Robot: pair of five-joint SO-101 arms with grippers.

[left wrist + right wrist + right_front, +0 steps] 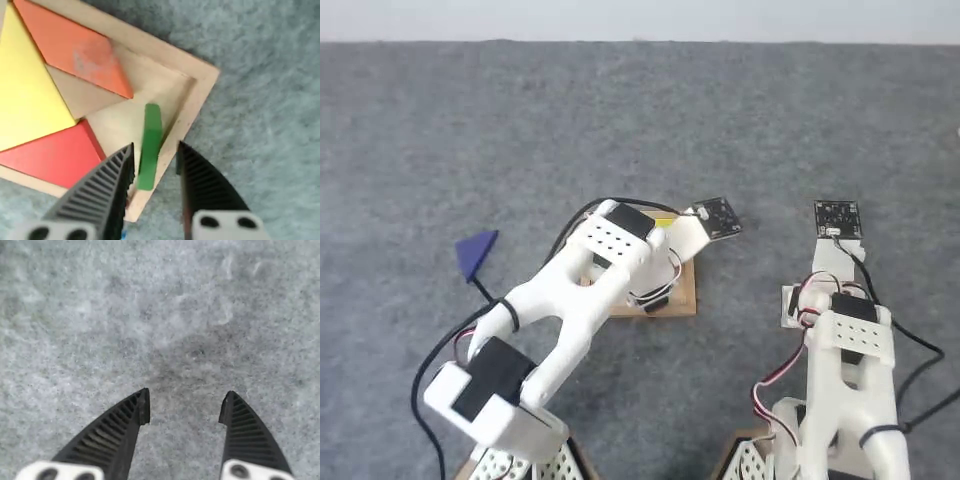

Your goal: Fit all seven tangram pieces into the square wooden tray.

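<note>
The square wooden tray lies on the grey carpet, and in the high view my left arm covers most of the tray. Inside it lie a yellow triangle, an orange piece and a red piece. A green piece stands on its edge near the tray's corner wall. My left gripper is open, with one finger on each side of the green piece and a small gap to both. A blue triangle lies on the carpet left of the tray. My right gripper hangs open above bare carpet.
A wood-coloured triangle lies in the tray between the yellow, orange and red pieces. My right arm stands to the right of the tray. Grey carpet stretches behind and beside both arms.
</note>
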